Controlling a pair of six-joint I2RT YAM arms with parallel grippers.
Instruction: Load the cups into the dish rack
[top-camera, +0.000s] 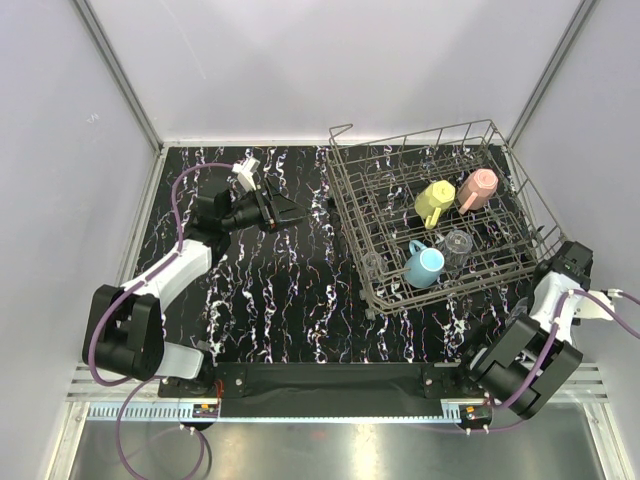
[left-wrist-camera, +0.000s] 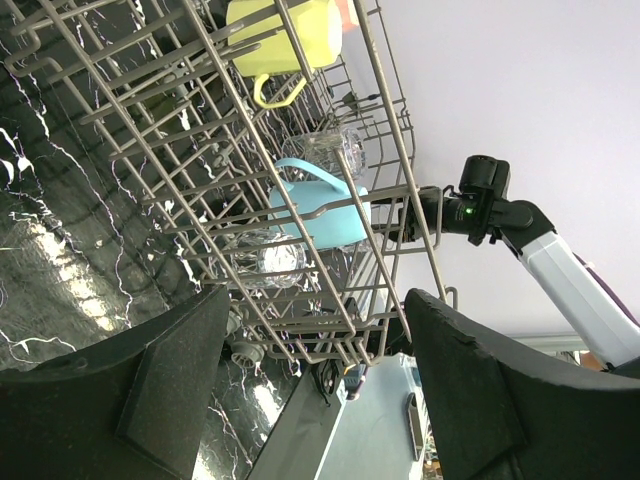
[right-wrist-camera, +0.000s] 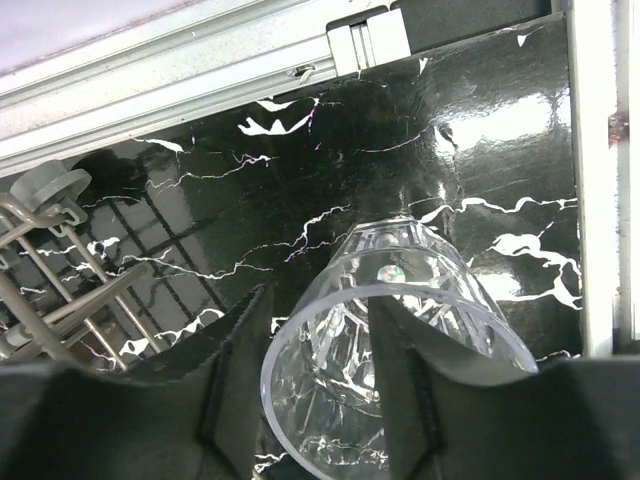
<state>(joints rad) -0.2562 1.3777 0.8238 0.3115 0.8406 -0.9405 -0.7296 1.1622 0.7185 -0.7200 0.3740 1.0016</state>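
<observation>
Clear glass (right-wrist-camera: 455, 300) stands upright at the right claw (right-wrist-camera: 320, 300), one finger inside its rim and one outside; I cannot tell if it grips. Rack (top-camera: 350, 190), at 2 o'clock, holds yellow mug (top-camera: 435, 200), pink mug (top-camera: 480, 187), blue mug (top-camera: 425, 266) and two glasses (top-camera: 457, 243). Left claw (top-camera: 297, 213), at 10 o'clock, is spread and empty.

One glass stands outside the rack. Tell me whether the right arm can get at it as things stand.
Likely yes. The right gripper is right at the clear glass standing on the table, fingers at its rim, nothing between. The dish rack stands off to one side.
</observation>
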